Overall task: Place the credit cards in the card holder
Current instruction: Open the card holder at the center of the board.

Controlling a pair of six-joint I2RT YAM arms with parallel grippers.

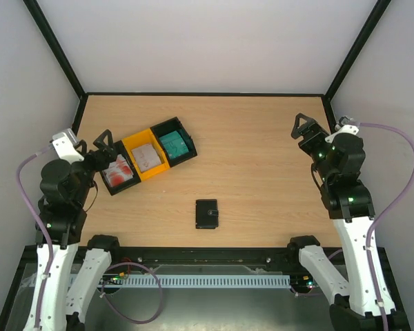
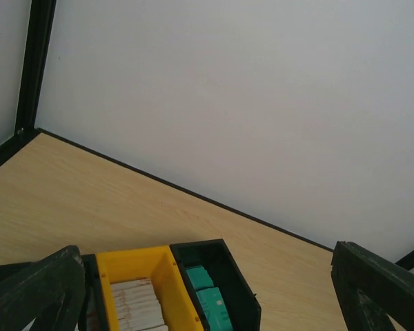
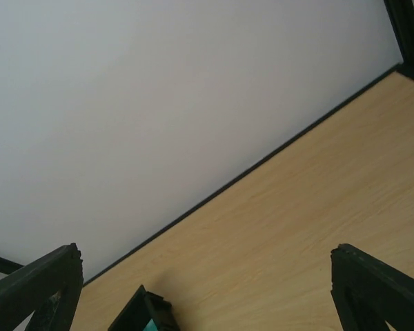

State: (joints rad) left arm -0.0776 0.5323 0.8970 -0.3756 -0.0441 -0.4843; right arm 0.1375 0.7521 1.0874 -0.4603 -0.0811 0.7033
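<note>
Ok, L hand (image 1: 105,146) and R hand (image 1: 305,127) both wide open, empty. Just beside L hand: credit cards (image 1: 147,156) in bins (image 1: 134,141); card holder (image 1: 207,214) on counter (image 1: 262,179) between hands. Prob best: pinch one card by edge, not stack.

My feed is bright and evenly lit from overhead, a diffuse light leaving only faint shadows on the wooden table (image 1: 262,158) close around the arms (image 1: 63,189). The top view is sharp throughout. In both wrist views the fingers (image 2: 34,289) at the near corners show as dark, slightly soft shapes, and the white wall (image 2: 248,89) shades gently to grey.
</note>
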